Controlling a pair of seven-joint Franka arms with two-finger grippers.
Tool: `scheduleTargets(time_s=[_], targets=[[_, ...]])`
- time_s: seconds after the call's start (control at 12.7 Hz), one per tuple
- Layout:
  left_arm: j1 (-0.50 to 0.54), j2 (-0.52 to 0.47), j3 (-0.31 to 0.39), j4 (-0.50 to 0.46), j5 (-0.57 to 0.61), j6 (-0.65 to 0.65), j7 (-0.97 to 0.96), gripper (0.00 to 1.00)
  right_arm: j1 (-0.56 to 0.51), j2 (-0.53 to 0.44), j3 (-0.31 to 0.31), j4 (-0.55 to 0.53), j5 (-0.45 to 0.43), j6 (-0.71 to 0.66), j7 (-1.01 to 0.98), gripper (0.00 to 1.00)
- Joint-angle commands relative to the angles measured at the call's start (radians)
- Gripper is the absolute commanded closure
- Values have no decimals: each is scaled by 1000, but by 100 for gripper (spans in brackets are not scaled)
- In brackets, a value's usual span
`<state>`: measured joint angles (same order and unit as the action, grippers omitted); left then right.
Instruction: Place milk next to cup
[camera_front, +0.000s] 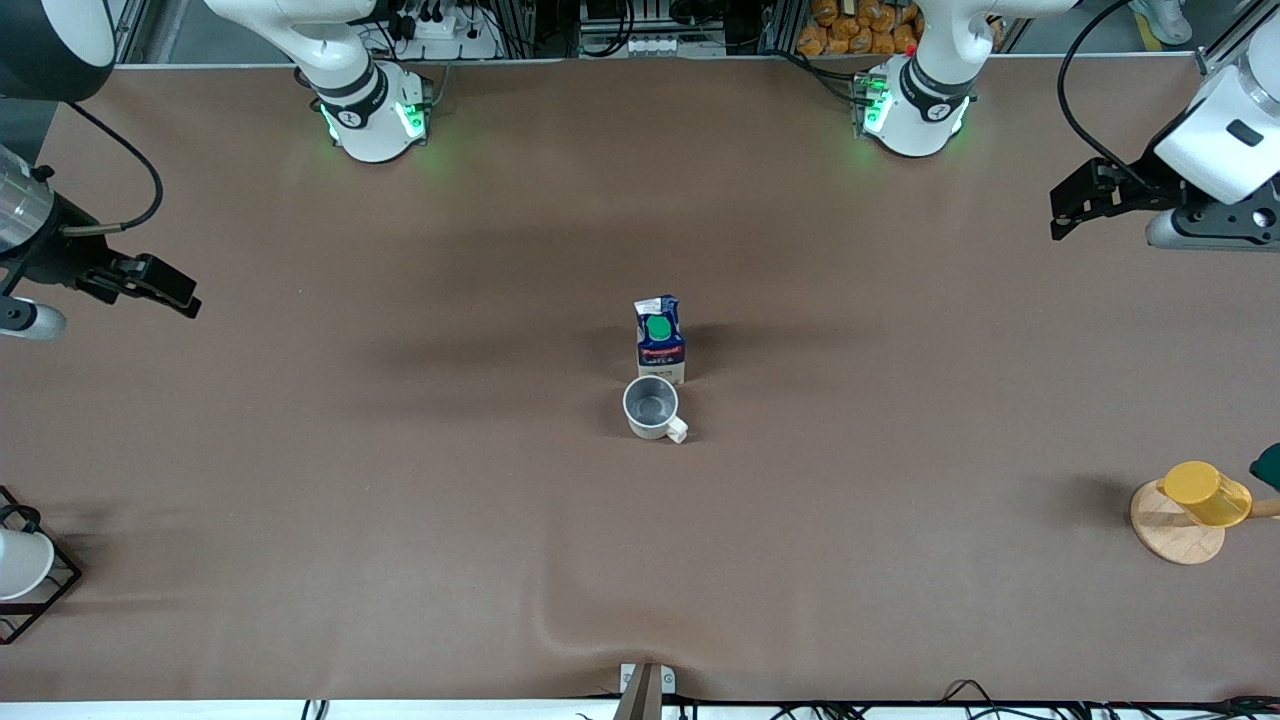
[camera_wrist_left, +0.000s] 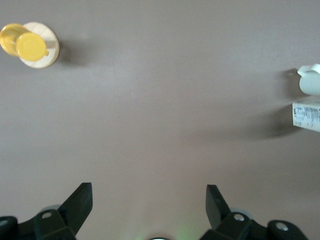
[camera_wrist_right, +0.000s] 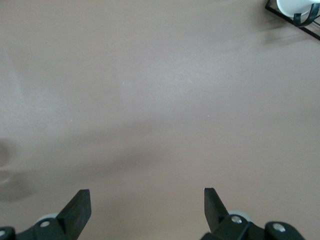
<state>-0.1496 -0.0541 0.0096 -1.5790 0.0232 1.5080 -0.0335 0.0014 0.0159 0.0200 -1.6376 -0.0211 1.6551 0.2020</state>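
At the middle of the brown table (camera_front: 400, 520) we see the small dark-blue gable-top milk carton (camera_front: 660, 341) with its green round cap and red label band standing upright. The small cream-white mug (camera_front: 652, 407) with a grey interior sits just beside it, nearer to the front camera, so close that the two look to be touching or almost so (we cannot tell which). The mug's stubby handle points toward the front camera and the left arm's end of the table. In the left wrist view the carton's whitish side (camera_wrist_left: 306, 114) and the mug (camera_wrist_left: 310, 81) show at the edge.

The left gripper (camera_front: 1078, 204) hangs over bare table at the left arm's end, its fingers spread wide and holding nothing (camera_wrist_left: 149, 200). The right gripper (camera_front: 165, 286) hangs over bare table at the right arm's end, likewise spread and empty (camera_wrist_right: 147, 202).

A yellow cup (camera_front: 1205, 493) hangs on a wooden mug stand with a round base near the left arm's end. A plain white cup (camera_front: 20, 563) sits in a black wire rack (camera_front: 55, 590) at the right arm's end.
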Motion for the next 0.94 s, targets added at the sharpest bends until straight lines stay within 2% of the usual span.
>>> scheduleTargets(time_s=[0.0, 0.86], targets=[[5, 0, -13, 33, 12, -28, 26, 0, 6, 10, 0, 25, -19, -23, -42, 0], [7, 7, -13, 45, 1, -32, -2, 0, 3, 7, -2, 32, -16, -24, -53, 0]])
